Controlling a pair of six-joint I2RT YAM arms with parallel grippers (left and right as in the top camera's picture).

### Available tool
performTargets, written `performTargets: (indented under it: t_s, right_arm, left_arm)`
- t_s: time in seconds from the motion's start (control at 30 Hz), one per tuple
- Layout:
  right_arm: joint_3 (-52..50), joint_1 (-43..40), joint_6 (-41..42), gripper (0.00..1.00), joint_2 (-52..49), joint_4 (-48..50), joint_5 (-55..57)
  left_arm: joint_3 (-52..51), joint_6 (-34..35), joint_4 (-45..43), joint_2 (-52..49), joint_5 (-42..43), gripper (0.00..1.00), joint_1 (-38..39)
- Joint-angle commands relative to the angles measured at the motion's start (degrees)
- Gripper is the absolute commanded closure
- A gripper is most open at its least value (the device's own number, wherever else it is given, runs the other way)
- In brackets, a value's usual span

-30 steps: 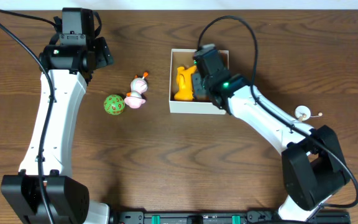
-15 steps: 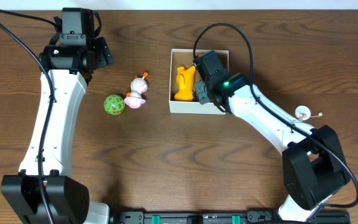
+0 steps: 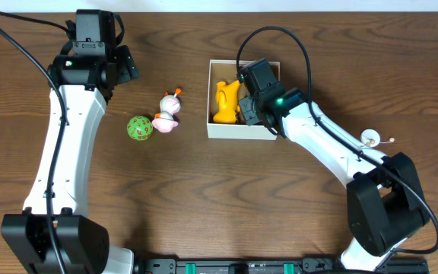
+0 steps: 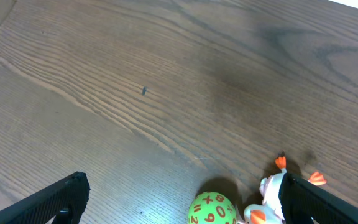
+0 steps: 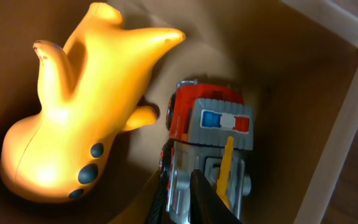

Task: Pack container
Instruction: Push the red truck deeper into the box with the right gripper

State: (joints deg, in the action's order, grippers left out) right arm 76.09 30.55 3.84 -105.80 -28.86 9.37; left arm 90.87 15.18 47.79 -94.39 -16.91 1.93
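Overhead first. The left gripper [image 3: 128, 67] hangs at the far left of the table [image 3: 204, 198], well apart from everything. Near it lie a green ball [image 3: 139, 128] and, touching the ball's right side, a pink and white toy [image 3: 169, 114].

Over to the middle: the box [image 3: 239, 131], white outside, sits open-topped on the wood with a yellow toy [image 3: 224, 102] inside against its left wall. The right gripper [image 3: 249, 108] is down inside the box, just right of the yellow toy, and its body hides whatever lies under it. Off to the right, a small white thing [image 3: 370, 138] lies alone on the table.

Left wrist now. Both black fingers [image 4: 55, 200] stand at the frame's bottom corners, spread as wide as they go, with the green ball and the white toy showing between them. The green ball, marked with orange numbers, peeks in at the bottom edge, with the white toy and its orange tips just right of it.

Right wrist. We are looking straight into the brown inside of the box. The yellow toy lies at the left, and a red and grey truck [image 5: 210, 134] lies right beside it, touching it. One dark finger [image 5: 211, 202] crosses in front of the truck's near end. The second finger is not clear, so I cannot tell how far this gripper is open or whether it has the truck.
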Motion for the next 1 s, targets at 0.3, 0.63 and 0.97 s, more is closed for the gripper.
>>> performTargets:
  t_s: [0.3, 0.63, 0.97]
  right_arm:
    - [0.83, -0.28, -10.43, 0.89, -4.72, 1.90, -2.67]
    - [0.85, -1.25, -11.69, 0.89, -7.76, 7.50, 1.66]
    - [0.85, -1.40, -12.28, 0.90, -7.74, 11.30, 4.37]
  left_arm:
    - [0.11, -0.07, 0.17, -0.07, -0.55, 0.02, -0.20]
    - [0.11, -0.07, 0.17, -0.07, -0.57, 0.02, -0.20]
    - [0.11, -0.07, 0.17, -0.07, -0.57, 0.02, -0.22]
